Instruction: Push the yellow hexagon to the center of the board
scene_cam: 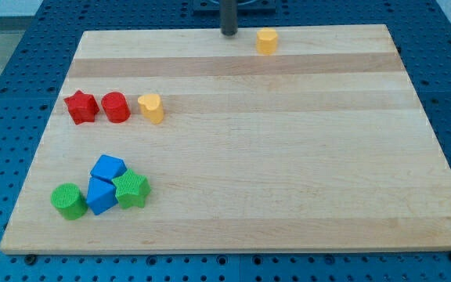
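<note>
The yellow hexagon [267, 41] sits near the view's top edge of the wooden board [288, 157], a little right of centre. My tip [229, 34] stands at the board's top edge, just left of the hexagon with a small gap between them. A second yellow block, heart-shaped [151, 108], lies at the view's left.
A red star [81, 107] and a red cylinder [116, 106] stand in a row left of the yellow heart. At the lower left is a cluster: a green cylinder [69, 201], two blue blocks [107, 168] [100, 196] and a green star-like block [131, 189].
</note>
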You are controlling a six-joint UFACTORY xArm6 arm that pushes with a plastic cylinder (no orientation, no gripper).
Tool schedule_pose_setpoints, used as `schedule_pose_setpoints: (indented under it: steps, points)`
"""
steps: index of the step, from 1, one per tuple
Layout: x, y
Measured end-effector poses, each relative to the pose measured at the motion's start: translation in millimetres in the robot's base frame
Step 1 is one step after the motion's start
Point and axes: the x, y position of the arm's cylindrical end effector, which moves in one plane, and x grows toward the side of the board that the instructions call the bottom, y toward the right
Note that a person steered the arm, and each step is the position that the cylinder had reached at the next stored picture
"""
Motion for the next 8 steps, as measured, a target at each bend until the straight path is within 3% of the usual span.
schedule_pose_setpoints:
  steps: [2, 8]
  points:
    - [10.0, 64.7]
    - [104.1, 39.5]
